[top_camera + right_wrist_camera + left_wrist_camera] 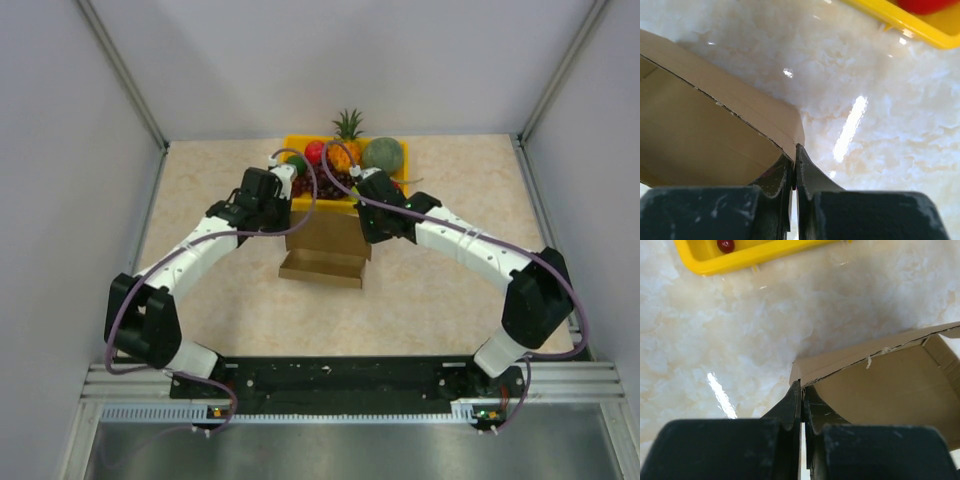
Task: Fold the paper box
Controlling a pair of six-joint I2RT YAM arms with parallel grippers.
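Observation:
The paper box [325, 248] is brown cardboard, a shallow tray at the front with its lid panel standing up behind it, in the middle of the table. My left gripper [283, 215] is shut on the lid's upper left corner; in the left wrist view the gripper [802, 390] pinches the cardboard edge of the paper box [890, 385]. My right gripper [368, 222] is shut on the upper right corner; the right wrist view has that gripper [794, 152] clamped on the corner of the paper box [705, 130].
A yellow fruit tray [300, 200] stands just behind the box, holding a pineapple [346, 135], a green melon [383, 153] and red fruit [315, 152]. Its yellow rim [740, 257] lies close ahead of both grippers. Metal frame rails [150, 210] border the table.

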